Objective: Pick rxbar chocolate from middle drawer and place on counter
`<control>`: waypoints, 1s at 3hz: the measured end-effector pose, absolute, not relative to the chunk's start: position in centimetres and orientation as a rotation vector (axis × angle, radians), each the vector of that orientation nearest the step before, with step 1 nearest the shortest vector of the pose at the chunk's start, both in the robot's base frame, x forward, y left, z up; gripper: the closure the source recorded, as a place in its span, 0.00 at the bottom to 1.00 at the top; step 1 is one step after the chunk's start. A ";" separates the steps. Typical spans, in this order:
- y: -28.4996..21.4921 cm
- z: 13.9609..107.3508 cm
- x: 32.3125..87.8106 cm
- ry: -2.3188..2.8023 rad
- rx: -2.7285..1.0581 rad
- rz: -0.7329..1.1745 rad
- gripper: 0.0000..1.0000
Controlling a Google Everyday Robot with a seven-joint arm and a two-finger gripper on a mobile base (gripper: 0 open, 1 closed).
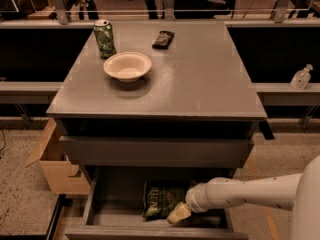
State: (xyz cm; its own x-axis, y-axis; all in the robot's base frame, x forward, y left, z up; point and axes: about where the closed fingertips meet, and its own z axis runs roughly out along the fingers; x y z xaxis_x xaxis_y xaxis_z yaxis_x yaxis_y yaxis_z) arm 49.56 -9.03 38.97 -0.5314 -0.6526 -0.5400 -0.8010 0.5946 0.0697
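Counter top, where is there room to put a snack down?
The right half of the counter is bare, and so is the front strip before the bowl. The back left is crowded: can, bowl and dark wrapper. The gripper is low in the open drawer beside a green bag.

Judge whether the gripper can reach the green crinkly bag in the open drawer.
Likely yes: the gripper is inside the open dark grey drawer, beside the green crinkly bag, nothing visibly between them.

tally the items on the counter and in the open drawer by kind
can, on the counter: 1
bowl, on the counter: 1
dark wrapped bar, on the counter: 1
green bag, in the drawer by the pincer: 1
total: 4
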 end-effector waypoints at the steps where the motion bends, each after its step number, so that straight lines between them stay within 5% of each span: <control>1: -8.3 37.6 49.9 2.374 -1.162 0.442 0.15; 3: -8.0 39.1 50.2 2.352 -1.177 0.419 0.69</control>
State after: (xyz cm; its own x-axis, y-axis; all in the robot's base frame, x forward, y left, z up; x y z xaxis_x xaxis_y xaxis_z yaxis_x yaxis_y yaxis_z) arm 50.19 -8.03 39.08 -0.5187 -0.6644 -0.5380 -0.8093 0.5844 0.0586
